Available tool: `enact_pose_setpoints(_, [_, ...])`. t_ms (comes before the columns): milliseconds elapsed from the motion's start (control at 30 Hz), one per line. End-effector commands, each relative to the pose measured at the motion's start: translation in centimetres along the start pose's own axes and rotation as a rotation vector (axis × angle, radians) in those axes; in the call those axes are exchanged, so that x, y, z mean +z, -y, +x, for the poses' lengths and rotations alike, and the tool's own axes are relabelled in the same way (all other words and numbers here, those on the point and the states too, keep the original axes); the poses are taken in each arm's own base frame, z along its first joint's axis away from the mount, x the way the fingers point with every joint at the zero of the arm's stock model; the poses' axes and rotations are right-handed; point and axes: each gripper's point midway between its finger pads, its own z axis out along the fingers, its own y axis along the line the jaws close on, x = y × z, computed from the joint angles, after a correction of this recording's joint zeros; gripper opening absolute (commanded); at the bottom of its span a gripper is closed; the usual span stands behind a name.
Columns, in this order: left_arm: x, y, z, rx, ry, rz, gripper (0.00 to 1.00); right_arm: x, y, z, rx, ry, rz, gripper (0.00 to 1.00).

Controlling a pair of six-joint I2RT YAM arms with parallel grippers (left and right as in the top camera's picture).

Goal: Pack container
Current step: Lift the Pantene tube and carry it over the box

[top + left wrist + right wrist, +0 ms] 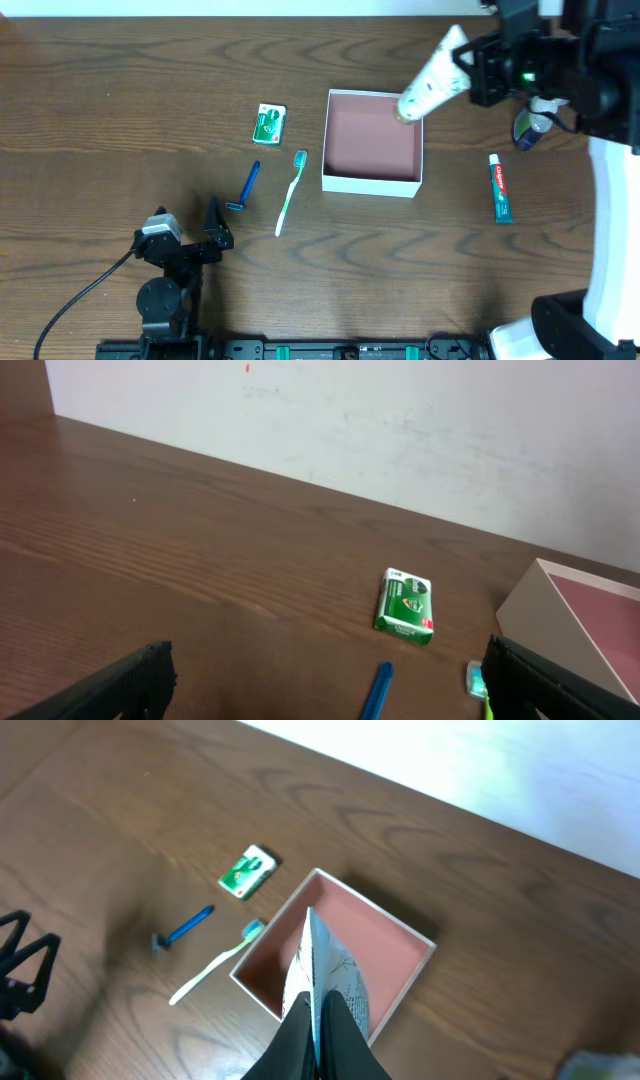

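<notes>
The container (371, 181), a square shallow box with white walls and a pink-brown inside, sits mid-table; it also shows in the right wrist view (405, 952) and at the right edge of the left wrist view (560, 595). My right gripper (468, 68) is shut on a white tube (430, 80) and holds it tilted above the box's far right corner; in the right wrist view the tube (325, 970) hangs over the box, pinched between the fingers (318, 1025). My left gripper (215, 228) is open and empty near the front left.
A green packet (269, 123), a blue razor (245, 187) and a green toothbrush (290, 192) lie left of the box. A toothpaste tube (500, 187) lies to its right, with a dark-capped item (527, 128) behind it. A black cable (80, 300) runs at the front left.
</notes>
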Motion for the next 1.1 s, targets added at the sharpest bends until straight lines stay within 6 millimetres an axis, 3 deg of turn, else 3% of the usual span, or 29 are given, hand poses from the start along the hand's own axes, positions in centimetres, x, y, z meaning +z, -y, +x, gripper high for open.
enact_pose_setpoints(0, [0.2,-0.5,1.6,0.007,-0.04,-0.012,0.98,2.8,-1.2,-0.4,-0.034,-0.024,-0.058,0.02])
enact_pose_setpoints(267, [0.2,-0.5,1.6,0.007,-0.04,-0.012,0.98,11.9,-2.2,0.5,-0.049,-0.137,-0.126,0.01])
enact_pose_setpoints(433, [0.2,-0.5,1.6,0.007,-0.04,-0.012,0.98,16.3,-1.0,1.6,-0.059,-0.196,-0.07,0.02])
enact_pose_setpoints(800, [0.2,-0.5,1.6,0.007,-0.04,-0.012,0.98,22.0,0.3,3.1,-0.047,-0.248,-0.047,0.01])
enact_pose_setpoints(1067, [0.2,-0.5,1.6,0.007,-0.04,-0.012,0.98,24.6,-0.7,3.5,-0.055,-0.252,-0.063,0.01])
